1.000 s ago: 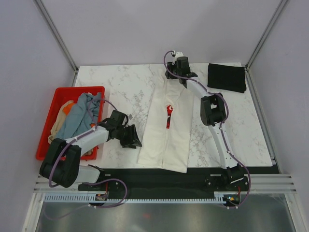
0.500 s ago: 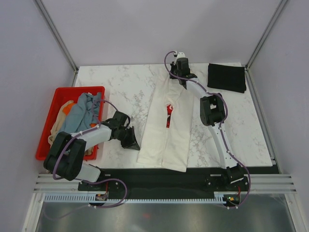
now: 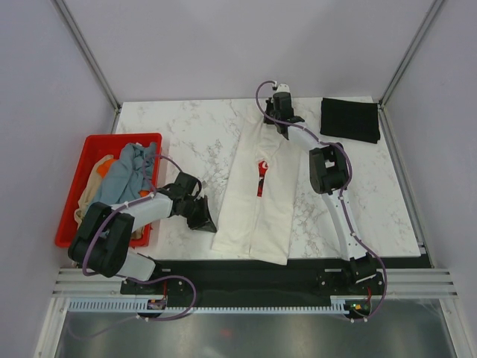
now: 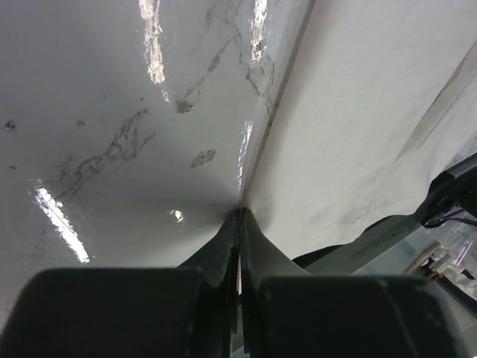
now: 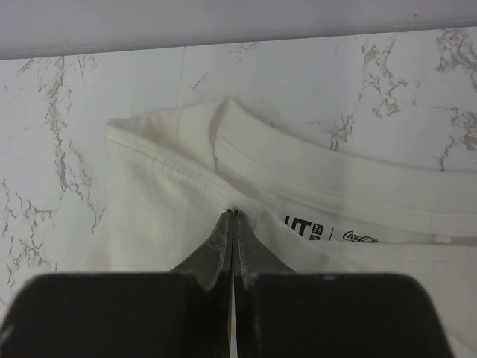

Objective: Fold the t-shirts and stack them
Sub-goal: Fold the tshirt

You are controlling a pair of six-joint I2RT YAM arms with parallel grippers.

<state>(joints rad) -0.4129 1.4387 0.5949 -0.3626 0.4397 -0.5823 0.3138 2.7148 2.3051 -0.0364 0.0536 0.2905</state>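
Note:
A cream-white t-shirt (image 3: 257, 201) with a red chest print (image 3: 261, 177) lies folded into a long strip down the middle of the marble table. My right gripper (image 3: 281, 113) is shut on it just beside the collar (image 5: 313, 175), and the cloth puckers at the tips (image 5: 234, 214). My left gripper (image 3: 209, 221) is low on the table, shut, with its tips (image 4: 240, 212) pinching the shirt's left edge (image 4: 358, 142) near the hem. A folded black t-shirt (image 3: 350, 119) lies at the back right. Grey-blue (image 3: 130, 175), orange and tan shirts lie in a heap on the left.
A red plastic crate (image 3: 95, 145) at the table's left edge holds the heap of shirts. Bare marble (image 3: 194, 134) lies between the crate and the white shirt. The table's front edge and a black rail (image 3: 246, 272) run just below the shirt's hem.
My left arm has folded in and its gripper has settled lower against the shirt's left edge. My right gripper has shifted slightly right at the collar. The shirt has barely moved.

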